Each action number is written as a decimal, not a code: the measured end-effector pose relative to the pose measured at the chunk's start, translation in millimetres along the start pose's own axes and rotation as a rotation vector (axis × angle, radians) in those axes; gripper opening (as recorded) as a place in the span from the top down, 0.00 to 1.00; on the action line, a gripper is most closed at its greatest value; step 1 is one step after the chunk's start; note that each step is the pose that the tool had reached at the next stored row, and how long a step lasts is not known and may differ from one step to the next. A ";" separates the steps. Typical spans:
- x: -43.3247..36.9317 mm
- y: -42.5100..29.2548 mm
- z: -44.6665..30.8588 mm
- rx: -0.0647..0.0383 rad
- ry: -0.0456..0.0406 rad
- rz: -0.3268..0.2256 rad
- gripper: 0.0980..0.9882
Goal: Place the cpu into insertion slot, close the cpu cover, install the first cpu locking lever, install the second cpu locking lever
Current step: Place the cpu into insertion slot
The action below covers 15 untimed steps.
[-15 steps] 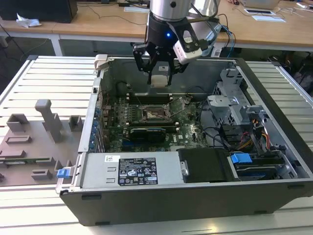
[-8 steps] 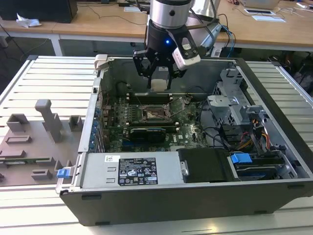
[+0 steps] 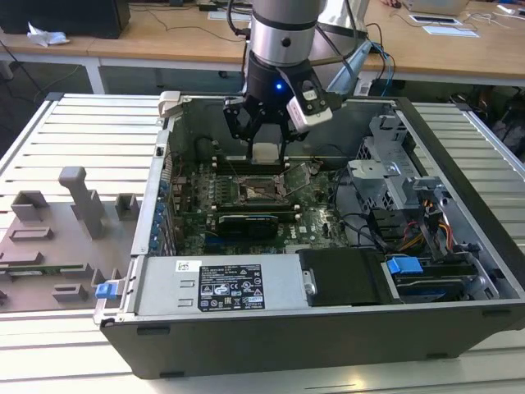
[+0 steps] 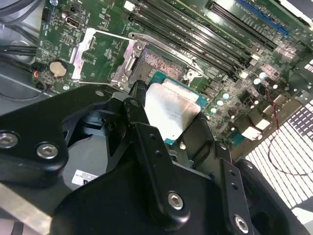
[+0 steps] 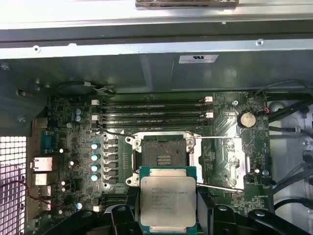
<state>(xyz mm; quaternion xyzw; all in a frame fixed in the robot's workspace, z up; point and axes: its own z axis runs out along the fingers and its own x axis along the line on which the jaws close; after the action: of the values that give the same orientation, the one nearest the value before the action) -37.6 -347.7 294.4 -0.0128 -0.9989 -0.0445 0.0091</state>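
Tool (image 3: 267, 156) clenching cpu (image 5: 167, 198) by its edges, hovering above insertion slot (image 5: 163, 159), upper centre of exterior view. Risk: chip possibly sitting tilted, hard to judge; misaligned lowering bending socket pins.

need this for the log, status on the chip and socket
Hand shut on chip, held over the board near the socket. Socket bare, cover swung open. Nothing seen blocking the socket.
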 end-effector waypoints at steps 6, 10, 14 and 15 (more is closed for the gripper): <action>-0.3 -1.2 13.5 0.000 0.0000 0.000 0.50; -0.5 -2.1 23.9 0.000 -0.0001 0.000 0.50; -0.6 -2.9 32.4 0.000 -0.0001 0.000 0.50; -0.7 -3.1 34.5 0.000 0.0000 0.000 0.50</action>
<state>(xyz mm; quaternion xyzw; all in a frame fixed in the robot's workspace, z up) -37.6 -347.7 259.7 -0.0128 -0.9989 -0.0446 0.0091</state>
